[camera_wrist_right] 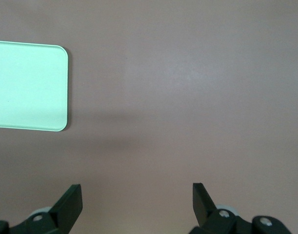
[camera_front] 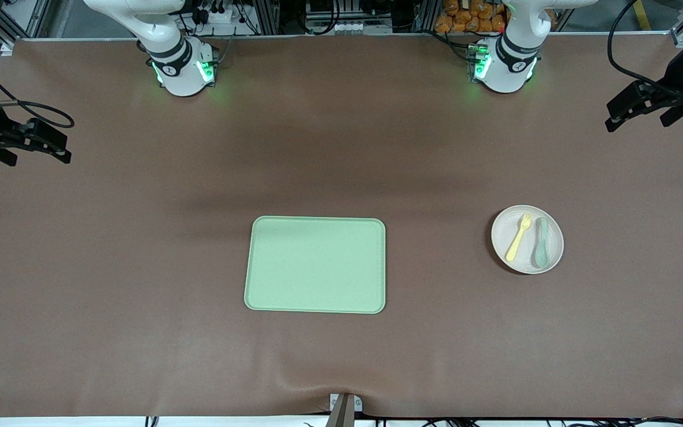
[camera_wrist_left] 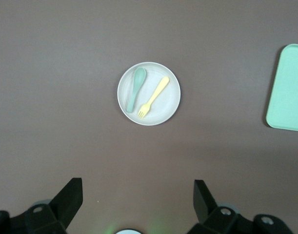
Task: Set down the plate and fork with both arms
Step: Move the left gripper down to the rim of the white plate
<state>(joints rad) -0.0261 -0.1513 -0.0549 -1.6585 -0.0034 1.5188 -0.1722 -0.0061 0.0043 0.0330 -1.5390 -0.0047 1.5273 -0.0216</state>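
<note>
While the green tray (camera_front: 316, 264) lies nearest the front camera, mid-tabletop (camera_front: 110, 249), the plate (camera_front: 527, 239) sits toward the left arm's end, carrying the fork (camera_front: 519, 237) beside a spoon (camera_front: 541, 242); the left tool (camera_wrist_left: 137, 196) and right tool (camera_wrist_right: 137, 202) hang wide and empty over bare tabletop

Brown mat (camera_front: 140, 267) covering whole table, wrinkling a bit at 6 o'clock edge. Metal frame bars (camera_front: 27, 18) and black cables (camera_front: 223, 15) showing along 12 o'clock edge. Orange things (camera_front: 472, 16) sitting there too. Soft shadows lying across mat middle.
</note>
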